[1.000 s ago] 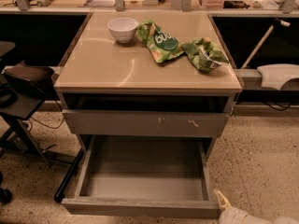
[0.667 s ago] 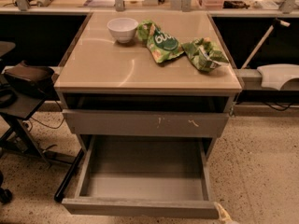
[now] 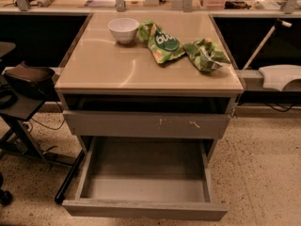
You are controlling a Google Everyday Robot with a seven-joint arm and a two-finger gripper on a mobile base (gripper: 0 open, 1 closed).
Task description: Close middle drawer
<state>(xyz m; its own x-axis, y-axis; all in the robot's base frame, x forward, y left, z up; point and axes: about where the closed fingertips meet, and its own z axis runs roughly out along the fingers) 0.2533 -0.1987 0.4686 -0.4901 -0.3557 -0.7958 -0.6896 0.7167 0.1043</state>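
The middle drawer is pulled far out of the cabinet, low in the camera view. Its plain grey front faces me and its bare grey inside is empty. Above it sits a grey drawer front with pale scratch marks, slightly out, with a dark gap over it. My gripper is not in view.
The tan cabinet top holds a white bowl and two green chip bags. A dark chair with a bag stands at the left. A white object lies at the right. Speckled floor surrounds the cabinet.
A pale arm part at the bottom right corner, beside the drawer front, has moved down out of view. The drawer stands as before.
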